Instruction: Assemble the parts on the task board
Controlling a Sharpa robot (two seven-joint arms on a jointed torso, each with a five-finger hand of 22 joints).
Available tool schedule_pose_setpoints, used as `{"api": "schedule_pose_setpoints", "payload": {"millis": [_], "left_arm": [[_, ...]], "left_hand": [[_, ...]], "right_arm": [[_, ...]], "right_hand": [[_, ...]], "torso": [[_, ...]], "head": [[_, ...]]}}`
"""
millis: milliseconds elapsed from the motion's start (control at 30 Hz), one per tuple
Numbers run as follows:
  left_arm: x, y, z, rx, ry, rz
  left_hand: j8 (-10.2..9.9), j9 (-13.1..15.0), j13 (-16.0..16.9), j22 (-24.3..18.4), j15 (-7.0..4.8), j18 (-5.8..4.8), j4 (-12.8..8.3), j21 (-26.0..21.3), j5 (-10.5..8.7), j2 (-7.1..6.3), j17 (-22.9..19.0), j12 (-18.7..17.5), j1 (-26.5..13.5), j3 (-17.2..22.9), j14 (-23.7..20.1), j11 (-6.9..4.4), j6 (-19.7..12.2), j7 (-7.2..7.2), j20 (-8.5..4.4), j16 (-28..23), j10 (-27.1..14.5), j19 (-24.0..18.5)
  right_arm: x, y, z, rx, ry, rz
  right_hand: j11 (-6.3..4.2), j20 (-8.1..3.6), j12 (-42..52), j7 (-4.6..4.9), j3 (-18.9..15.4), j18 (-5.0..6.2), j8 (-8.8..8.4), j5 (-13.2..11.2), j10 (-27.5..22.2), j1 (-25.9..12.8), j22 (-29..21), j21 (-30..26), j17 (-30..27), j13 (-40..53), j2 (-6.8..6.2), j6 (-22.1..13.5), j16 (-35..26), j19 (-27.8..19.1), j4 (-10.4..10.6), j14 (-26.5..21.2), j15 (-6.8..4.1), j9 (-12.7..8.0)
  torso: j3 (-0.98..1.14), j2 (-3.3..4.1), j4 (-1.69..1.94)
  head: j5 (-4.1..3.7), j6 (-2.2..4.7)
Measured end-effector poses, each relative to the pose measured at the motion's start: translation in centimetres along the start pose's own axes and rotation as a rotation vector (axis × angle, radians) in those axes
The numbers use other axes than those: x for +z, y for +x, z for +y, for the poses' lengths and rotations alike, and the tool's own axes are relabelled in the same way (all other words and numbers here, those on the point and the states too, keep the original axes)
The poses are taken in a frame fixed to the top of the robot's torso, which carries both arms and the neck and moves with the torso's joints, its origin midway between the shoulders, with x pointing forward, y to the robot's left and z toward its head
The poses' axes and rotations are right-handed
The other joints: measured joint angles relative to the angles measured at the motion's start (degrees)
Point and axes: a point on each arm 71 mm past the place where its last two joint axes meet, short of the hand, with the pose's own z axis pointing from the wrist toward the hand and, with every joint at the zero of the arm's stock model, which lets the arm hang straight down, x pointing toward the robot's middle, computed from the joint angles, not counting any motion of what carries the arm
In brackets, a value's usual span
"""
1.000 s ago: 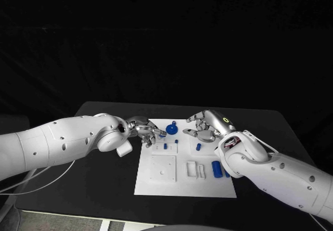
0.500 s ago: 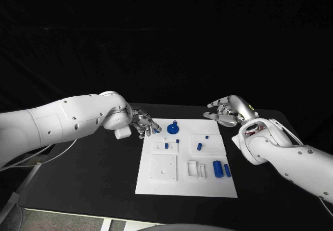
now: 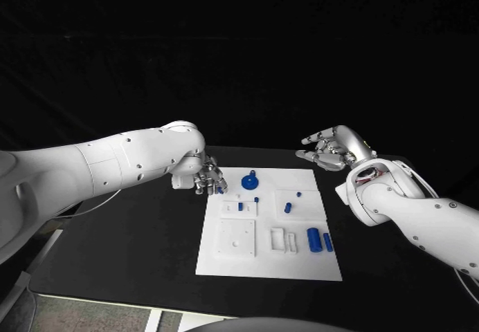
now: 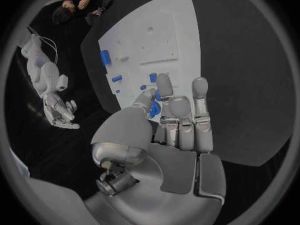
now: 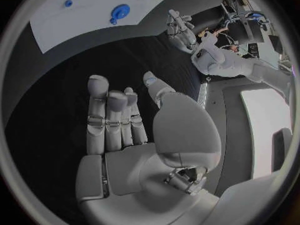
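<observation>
Black table [image 3: 149, 242] rims task board [image 3: 239, 263]; right hand [image 3: 329, 149] spread.

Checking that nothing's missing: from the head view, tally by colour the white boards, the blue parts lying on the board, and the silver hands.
white task board: 1
blue parts lying on it: 7
silver hands, left hand and right hand: 2
Total: 10

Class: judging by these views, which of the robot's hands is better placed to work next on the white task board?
Probably left: the silver left hand hovers at the white task board's far-left corner, while the silver right hand is beyond it, open.
</observation>
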Motion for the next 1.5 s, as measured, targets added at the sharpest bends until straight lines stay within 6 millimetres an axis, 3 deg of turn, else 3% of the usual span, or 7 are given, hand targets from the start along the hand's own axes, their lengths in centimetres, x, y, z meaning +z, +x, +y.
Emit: {"api": "schedule_pose_setpoints", "payload": {"millis": [733,1200,1500], "left_arm": [[2.4,3.1,-1.3,0.070,-0.038,-0.036],[3.4,4.0,-1.8,0.090,-0.036,-0.027],[3.8,4.3,-1.9,0.109,-0.033,-0.035]], "left_hand": [[0.2,0.9,0.5,0.0,-0.01,0.00,0.1,0.2,-0.43,0.84,-0.3,0.5,-0.8,0.6,0.4,0.21,0.0,0.02,-0.16,0.0,0.2,0.6],[0.4,0.4,0.7,0.0,-0.01,0.00,0.2,0.4,-1.98,0.91,-0.8,1.1,-0.9,1.0,0.4,0.41,-0.2,-0.12,-0.04,0.0,-0.4,0.5],[0.4,0.6,0.7,0.0,-0.01,0.00,0.1,0.4,-1.99,0.91,-1.0,1.4,-0.9,1.0,0.4,0.41,-0.3,0.01,0.05,0.0,-0.4,0.4]], "right_arm": [[0.0,0.3,0.7,0.011,-0.011,0.016],[0.1,0.5,0.8,0.010,-0.012,0.028],[0.1,0.5,0.8,0.009,-0.011,0.032]], "right_hand": [[-0.18,0.00,0.2,0.00,0.8,-0.08,0.00,0.4,-0.2,0.0,0.0,-0.2,-0.3,-0.3,0.00,0.0,0.0,0.0,-0.5,0.0,0.00,0.0],[-0.18,0.00,0.2,0.00,0.8,-0.13,0.00,0.4,-0.2,0.0,0.0,-0.2,-0.3,-0.4,0.00,0.0,0.0,0.0,-0.5,0.0,0.00,0.0],[-0.18,0.00,0.6,0.00,1.1,-0.15,0.00,0.4,-0.2,0.0,0.0,-0.2,-0.4,-0.5,0.00,0.0,0.0,0.0,-0.8,0.0,0.00,0.0]], "torso": [[-0.18,0.00,0.01],[-0.14,-0.02,0.00],[-0.10,-0.02,0.00]], "head": [[-0.36,-0.73],[-0.59,-1.08],[-0.79,-1.22]]}}
